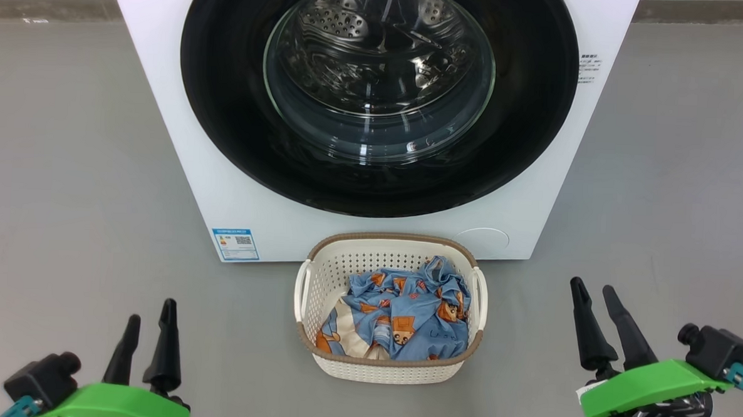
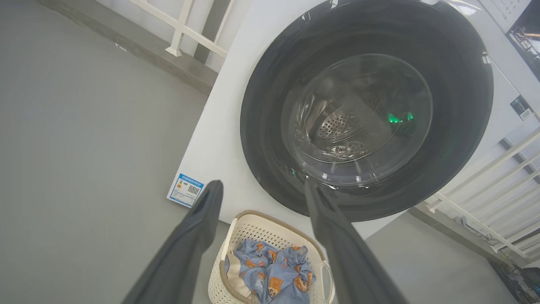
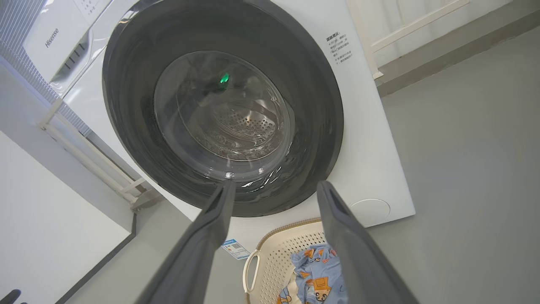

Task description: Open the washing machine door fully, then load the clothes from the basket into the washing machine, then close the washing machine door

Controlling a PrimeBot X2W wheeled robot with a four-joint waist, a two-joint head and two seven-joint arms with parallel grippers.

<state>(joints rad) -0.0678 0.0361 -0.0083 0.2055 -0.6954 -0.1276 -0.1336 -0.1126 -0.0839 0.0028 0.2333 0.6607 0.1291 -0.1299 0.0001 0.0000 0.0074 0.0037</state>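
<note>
Basket [image 1: 393, 239] of clothes [image 1: 404, 313] sits between left gripper [image 1: 151, 310] and right gripper [image 1: 592, 285], both empty, fingers apart. Ahead of both: washing machine [image 1: 173, 156], washing machine door [image 1: 225, 102] closed (drum visible through glass). Blue label [image 1: 235, 244] ahead of left gripper.

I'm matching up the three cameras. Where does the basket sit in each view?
Head view: basket, bottom centre, in front of the washer.
Left wrist view: basket, bottom centre.
Right wrist view: basket, bottom edge, slightly right of centre.
Shared landmark: the blue label low on the washer's front.
</note>
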